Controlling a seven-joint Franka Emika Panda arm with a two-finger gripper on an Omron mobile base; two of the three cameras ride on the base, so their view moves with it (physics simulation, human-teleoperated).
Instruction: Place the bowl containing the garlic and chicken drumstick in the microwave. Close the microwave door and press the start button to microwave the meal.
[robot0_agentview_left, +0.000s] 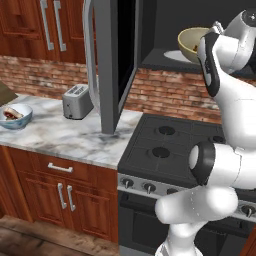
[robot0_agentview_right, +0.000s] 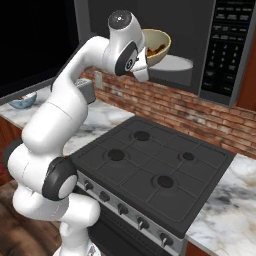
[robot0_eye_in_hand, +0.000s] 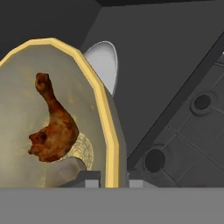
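Closest to me in the hand view, the jaws straddle the yellow rim of the bowl at the bottom of the frame, one tip inside and one outside, clenched on that rim. The gripper carries the bowl tipped, so I look into its tan inside across the left half of the frame. The chicken drumstick lies against the inner wall, its long axis running from lower right to upper left: plump end low, thin bone end pointing toward the top of the frame. A pale rounded lump sits just below it near the rim; I cannot tell what it is.

Past the bowl's rim I see the white turntable plate at upper centre, and the stove burners at lower right.

In the right base view the bowl hangs in the upper centre at the mouth of the microwave, just above the front of the turntable plate, the arm's wrist in front of it. In the left base view the bowl sits at upper right, and the microwave door stands swung wide open at upper centre, above the marble counter with the toaster and a small pale bowl at the left edge.
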